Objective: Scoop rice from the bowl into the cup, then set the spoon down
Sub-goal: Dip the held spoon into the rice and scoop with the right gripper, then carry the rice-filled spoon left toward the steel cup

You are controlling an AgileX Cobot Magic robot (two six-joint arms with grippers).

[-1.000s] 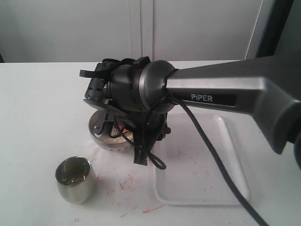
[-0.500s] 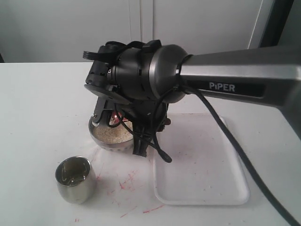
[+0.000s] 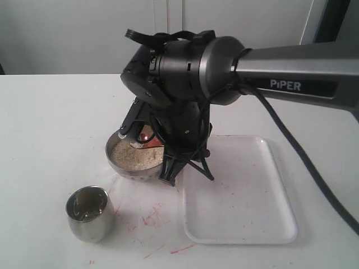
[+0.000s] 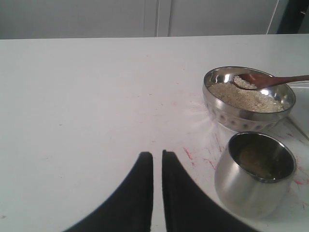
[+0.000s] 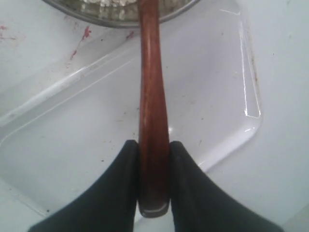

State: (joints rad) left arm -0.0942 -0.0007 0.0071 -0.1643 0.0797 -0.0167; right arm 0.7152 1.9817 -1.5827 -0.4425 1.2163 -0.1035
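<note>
Exterior view: right arm (image 3: 185, 84) partly blocks bowl (image 3: 128, 169), spoon (image 3: 147, 137); tray (image 3: 247, 196) beside, perhaps touching.

Right hand (image 5: 153, 147) gripping, left hand (image 4: 155, 155) (nearly closed)

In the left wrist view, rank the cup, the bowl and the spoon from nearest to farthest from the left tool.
1. The steel cup: nearest the left tool, standing on the table off to one side of it.
2. The steel bowl: just beyond the cup, holding rice.
3. The wooden spoon: farthest, its scoop over the bowl's far side.
</note>
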